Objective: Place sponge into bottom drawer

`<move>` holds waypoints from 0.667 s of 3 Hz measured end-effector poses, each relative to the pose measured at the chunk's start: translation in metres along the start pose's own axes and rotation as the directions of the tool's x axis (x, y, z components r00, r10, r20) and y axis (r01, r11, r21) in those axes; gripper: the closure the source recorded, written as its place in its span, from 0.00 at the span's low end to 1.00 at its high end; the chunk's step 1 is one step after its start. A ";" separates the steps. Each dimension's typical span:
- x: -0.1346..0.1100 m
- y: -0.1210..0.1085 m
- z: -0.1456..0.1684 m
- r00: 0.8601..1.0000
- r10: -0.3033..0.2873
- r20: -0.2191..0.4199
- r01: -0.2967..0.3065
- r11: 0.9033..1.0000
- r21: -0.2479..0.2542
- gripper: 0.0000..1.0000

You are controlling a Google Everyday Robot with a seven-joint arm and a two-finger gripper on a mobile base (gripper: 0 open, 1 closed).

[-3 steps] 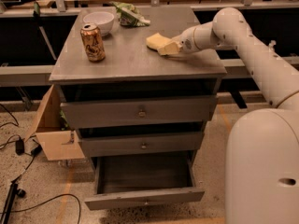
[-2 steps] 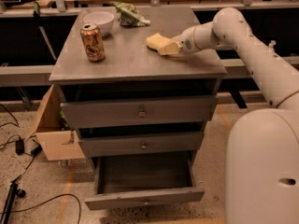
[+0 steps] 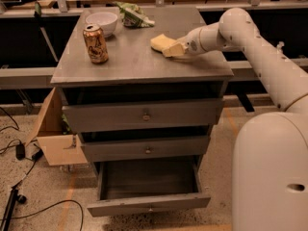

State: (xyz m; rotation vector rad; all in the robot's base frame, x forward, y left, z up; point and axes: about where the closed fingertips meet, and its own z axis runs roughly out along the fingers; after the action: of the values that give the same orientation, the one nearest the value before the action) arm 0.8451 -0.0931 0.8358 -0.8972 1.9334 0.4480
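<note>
The pale yellow sponge (image 3: 160,41) lies on the grey cabinet top (image 3: 130,61), right of the middle and towards the back. My gripper (image 3: 174,50) is low over the top at the sponge's right front edge, touching or almost touching it. The white arm reaches in from the right. The bottom drawer (image 3: 144,205) is pulled out towards me, and its grey inside shows nothing in it.
A tan drink can (image 3: 95,43) stands at the left of the top. A white bowl (image 3: 101,22) and a green bag (image 3: 133,14) are at the back. The two upper drawers (image 3: 144,115) are closed. A cardboard box (image 3: 55,138) stands left of the cabinet, with cables on the floor.
</note>
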 end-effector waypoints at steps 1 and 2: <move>0.000 0.000 0.000 1.000 0.000 0.000 0.000 1.000 0.000 1.00; 0.000 0.000 0.000 1.000 0.000 0.000 0.000 1.000 0.000 1.00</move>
State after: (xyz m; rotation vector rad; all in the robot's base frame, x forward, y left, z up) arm 0.8451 -0.0931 0.8362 -0.8971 1.9332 0.4479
